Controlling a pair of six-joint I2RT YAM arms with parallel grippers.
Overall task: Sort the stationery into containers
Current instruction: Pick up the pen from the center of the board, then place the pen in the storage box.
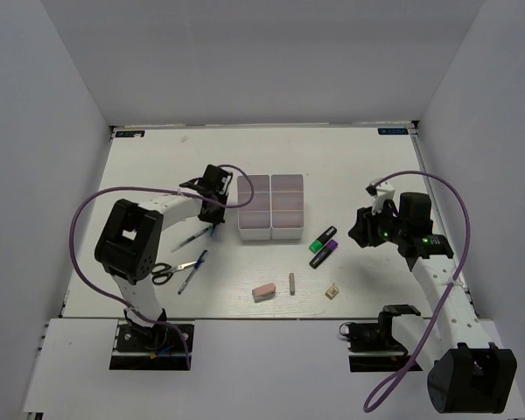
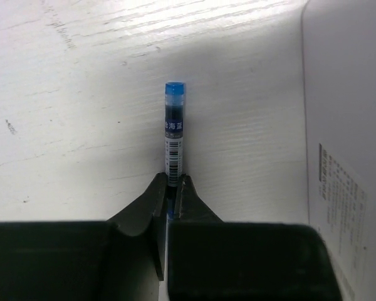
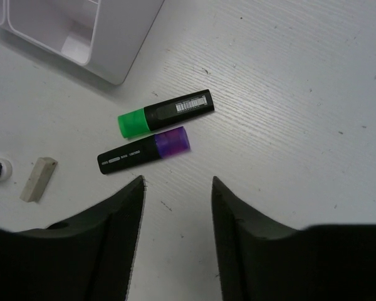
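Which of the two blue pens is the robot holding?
The blue pen nearer the white tray, pinched between the left arm's jaws. The other pen lies loose beside the scissors.

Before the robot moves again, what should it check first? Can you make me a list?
1. Left gripper shut on blue pen: ok.
2. Pen lifted clear of table: not yet.
3. White tray compartments free for it: ok.
4. Right gripper open: ok.
5. Green highlighter and purple highlighter far enough apart to pinch just one: not ok, they lie right beside each other.
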